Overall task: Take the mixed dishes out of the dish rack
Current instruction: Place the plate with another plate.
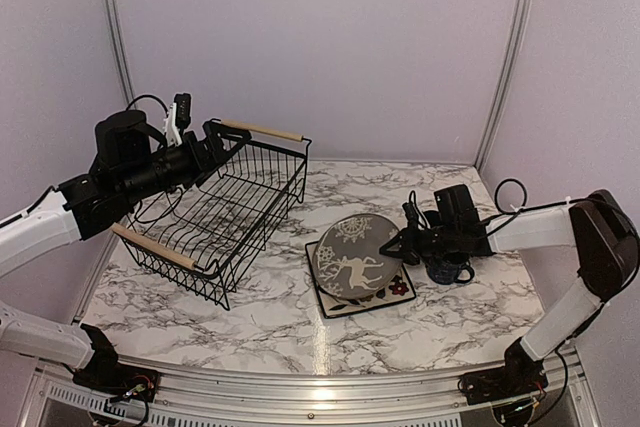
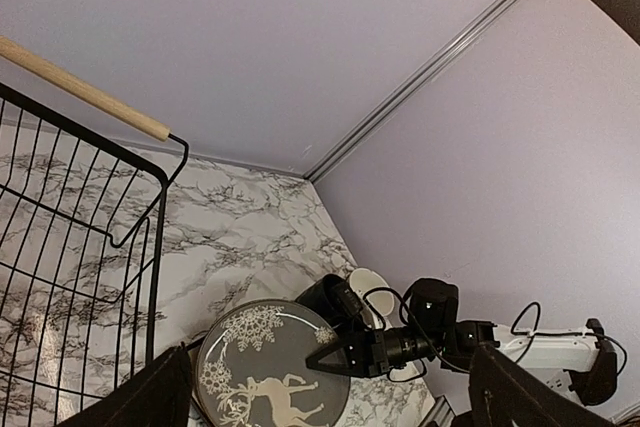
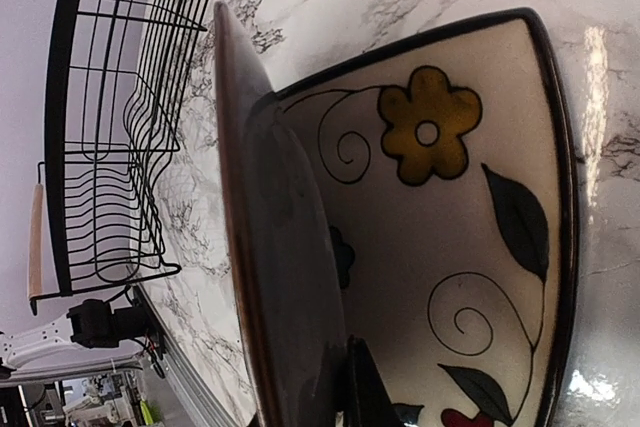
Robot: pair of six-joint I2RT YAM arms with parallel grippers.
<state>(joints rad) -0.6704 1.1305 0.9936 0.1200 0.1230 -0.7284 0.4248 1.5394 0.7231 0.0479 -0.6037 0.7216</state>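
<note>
One deer plate (image 1: 355, 252), seemingly pinched in right gripper (image 1: 401, 244): lower it flat, then release. Left gripper (image 1: 228, 139) gapes.

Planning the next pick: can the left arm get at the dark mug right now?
Probably not. The mug sits on the far right, behind the right tool, which is shut on the deer plate and blocks the path. The left tool is open over by the dish rack.

Two white-and-black arms
White shells, black joints, looped black cables on the left arm (image 1: 40, 232), beside the dish rack (image 1: 270, 197), and right arm (image 1: 540, 229).
</note>
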